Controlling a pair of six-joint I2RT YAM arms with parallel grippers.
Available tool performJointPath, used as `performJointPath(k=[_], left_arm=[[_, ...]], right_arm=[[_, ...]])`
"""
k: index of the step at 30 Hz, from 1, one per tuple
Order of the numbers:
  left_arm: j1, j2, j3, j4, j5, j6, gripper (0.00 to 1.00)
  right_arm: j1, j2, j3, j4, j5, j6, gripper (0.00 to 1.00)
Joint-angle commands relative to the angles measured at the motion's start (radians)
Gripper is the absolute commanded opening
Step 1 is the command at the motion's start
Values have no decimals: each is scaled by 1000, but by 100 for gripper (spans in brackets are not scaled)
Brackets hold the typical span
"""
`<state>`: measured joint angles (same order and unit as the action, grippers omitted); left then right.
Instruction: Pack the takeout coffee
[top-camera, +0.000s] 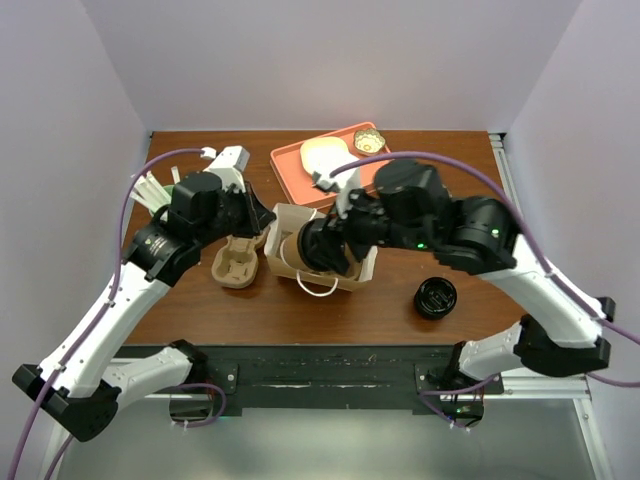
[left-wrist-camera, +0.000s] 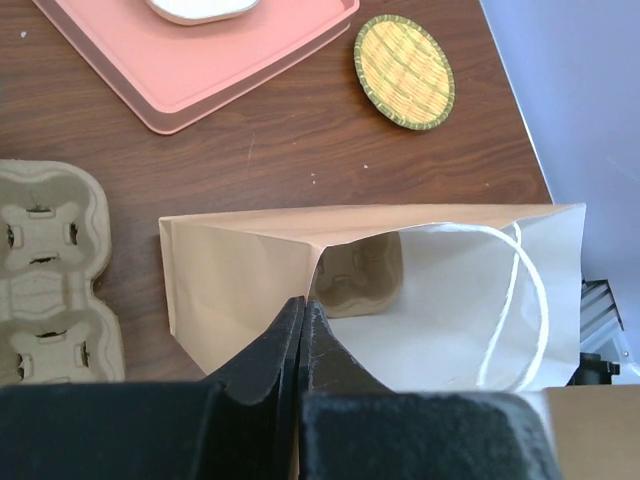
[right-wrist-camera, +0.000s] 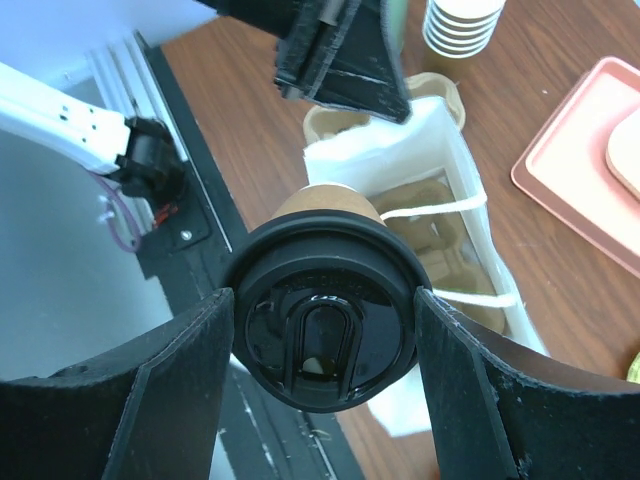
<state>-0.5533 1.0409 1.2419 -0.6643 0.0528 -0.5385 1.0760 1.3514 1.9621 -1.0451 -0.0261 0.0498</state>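
— As the right fingers (right-wrist-camera: 480, 390) clamp the coffee (right-wrist-camera: 322, 335) at its lid, where does it sit?
— It hangs just at the mouth of the bag (left-wrist-camera: 240, 280), not yet inside. The left fingers (left-wrist-camera: 270, 370) are closed, pinching the bag's rim to hold it open.
— What could spoil it?
— The cup could snag the string handle (right-wrist-camera: 440, 208) or the paper edge and drag the bag across the table (left-wrist-camera: 250, 150). If it misses a well of the carrier (right-wrist-camera: 440, 235) inside, it likely tips and leaks. A slipped pinch would let the mouth sag shut.
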Motion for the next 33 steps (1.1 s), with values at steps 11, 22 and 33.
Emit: performJointPath(k=[11, 22, 33], left_arm=[[-5, -79, -82, 112, 7, -1, 0], [-5, -82, -73, 114, 22, 31, 0], [-4, -220, -263, 281, 122, 72, 0]], right_arm=[[150, 166, 242, 37, 313, -104, 56], [168, 138, 103, 82, 370, -116, 56], [225, 144, -52, 53, 568, -212, 53]])
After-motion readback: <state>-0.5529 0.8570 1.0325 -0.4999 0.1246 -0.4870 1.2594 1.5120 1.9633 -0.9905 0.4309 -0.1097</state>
